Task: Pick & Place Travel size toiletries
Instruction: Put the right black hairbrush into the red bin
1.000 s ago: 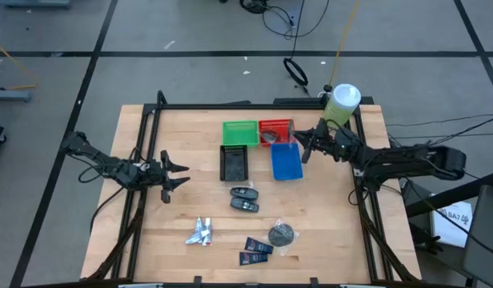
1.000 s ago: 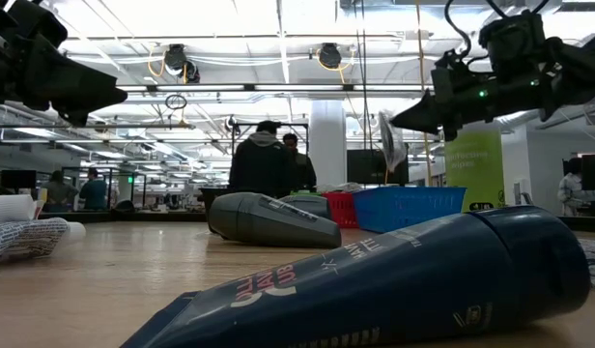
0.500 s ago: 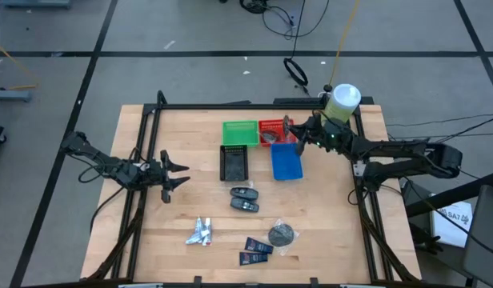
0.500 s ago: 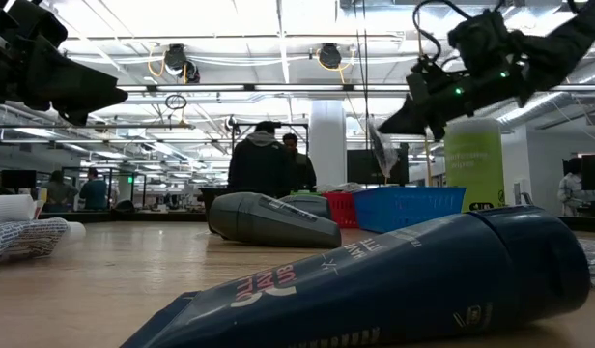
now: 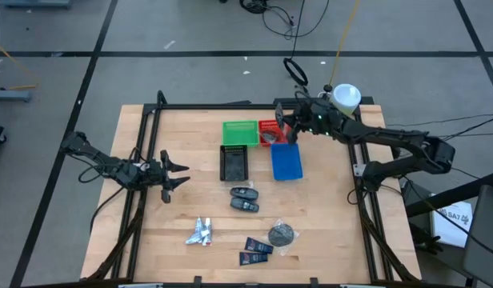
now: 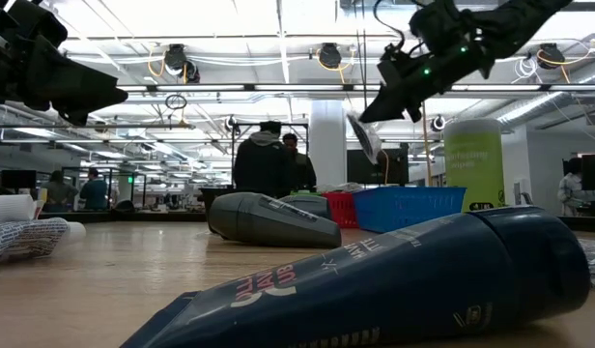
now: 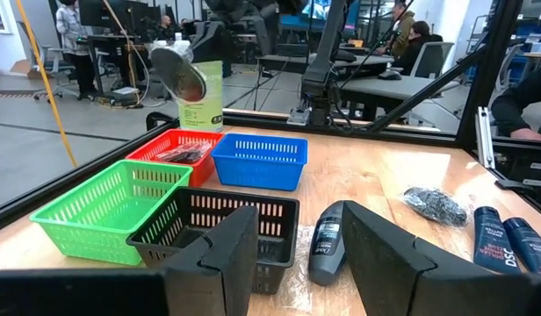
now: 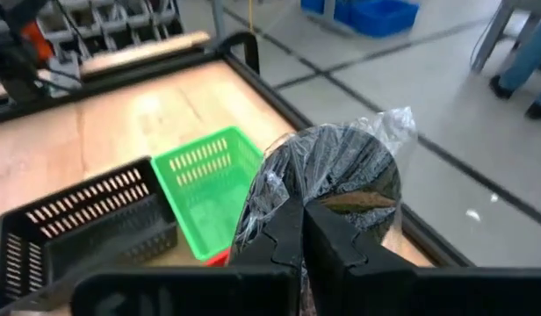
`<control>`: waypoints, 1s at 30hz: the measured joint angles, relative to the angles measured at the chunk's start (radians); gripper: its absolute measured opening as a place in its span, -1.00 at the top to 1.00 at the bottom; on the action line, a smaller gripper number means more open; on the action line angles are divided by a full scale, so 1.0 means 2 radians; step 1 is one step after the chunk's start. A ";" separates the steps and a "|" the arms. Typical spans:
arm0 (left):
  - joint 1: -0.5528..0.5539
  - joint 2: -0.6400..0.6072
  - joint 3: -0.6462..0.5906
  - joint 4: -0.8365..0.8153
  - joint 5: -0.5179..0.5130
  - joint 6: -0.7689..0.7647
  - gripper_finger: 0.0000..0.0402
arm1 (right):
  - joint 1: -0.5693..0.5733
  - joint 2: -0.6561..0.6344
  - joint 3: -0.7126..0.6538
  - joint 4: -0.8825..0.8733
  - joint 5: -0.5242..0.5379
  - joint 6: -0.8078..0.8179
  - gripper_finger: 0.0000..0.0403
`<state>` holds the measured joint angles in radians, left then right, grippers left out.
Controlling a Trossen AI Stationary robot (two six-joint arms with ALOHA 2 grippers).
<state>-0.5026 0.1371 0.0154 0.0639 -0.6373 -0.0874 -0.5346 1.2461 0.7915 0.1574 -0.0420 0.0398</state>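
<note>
Workshop beyond wooden table (image 5: 190,144), four bins, right pincer (image 5: 288,128) gripping wrapped disc (image 8: 341,180)

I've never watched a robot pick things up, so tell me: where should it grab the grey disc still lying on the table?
The grey disc lies flat in crinkly clear wrap, so probably come straight down from above and pinch across its rim or the loose wrap; its flat face offers nothing to grip.

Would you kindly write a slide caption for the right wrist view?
Right gripper pinches a plastic-wrapped grey disc above the red bin, with the green bin and black bin to the left.
</note>
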 joint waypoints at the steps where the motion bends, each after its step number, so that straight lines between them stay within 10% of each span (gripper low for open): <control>1: 0.000 0.000 0.000 0.000 0.000 0.000 0.19 | -0.005 0.005 0.006 -0.008 -0.006 0.000 1.00; 30: 0.000 0.000 0.000 0.000 0.002 -0.004 0.19 | -0.030 0.129 0.009 -0.008 -0.008 -0.012 1.00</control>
<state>-0.5026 0.1374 0.0154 0.0635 -0.6334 -0.0956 -0.5950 1.5036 0.8088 0.1411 -0.0570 0.0166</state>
